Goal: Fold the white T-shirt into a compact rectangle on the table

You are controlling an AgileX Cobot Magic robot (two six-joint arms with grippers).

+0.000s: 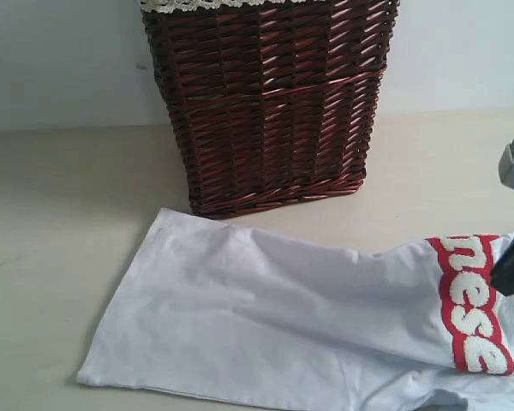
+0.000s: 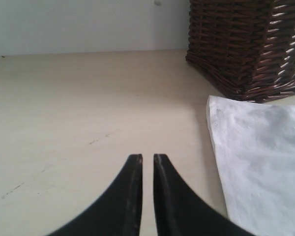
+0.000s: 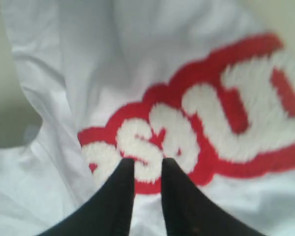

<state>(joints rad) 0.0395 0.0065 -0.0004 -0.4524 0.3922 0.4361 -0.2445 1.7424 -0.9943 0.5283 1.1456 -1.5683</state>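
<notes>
— Where's the shirt (image 1: pixel 274 325)?
— Spread on the table (image 1: pixel 51 257), right under my right gripper (image 3: pixel 147 160). Its fuzzy white letters (image 3: pixel 236 113), edged in red, sit just past my fingertips.
— Is that gripper holding it?
— No, its jaws stand slightly apart above the letters, and I see no cloth caught between them.
— And your left?
— My left gripper (image 2: pixel 147 156) is over bare table, jaws almost pressed together with nothing in them. A corner of the shirt lies off to its side. The basket (image 1: pixel 274 103) stands ahead of it, just beside that corner
</notes>
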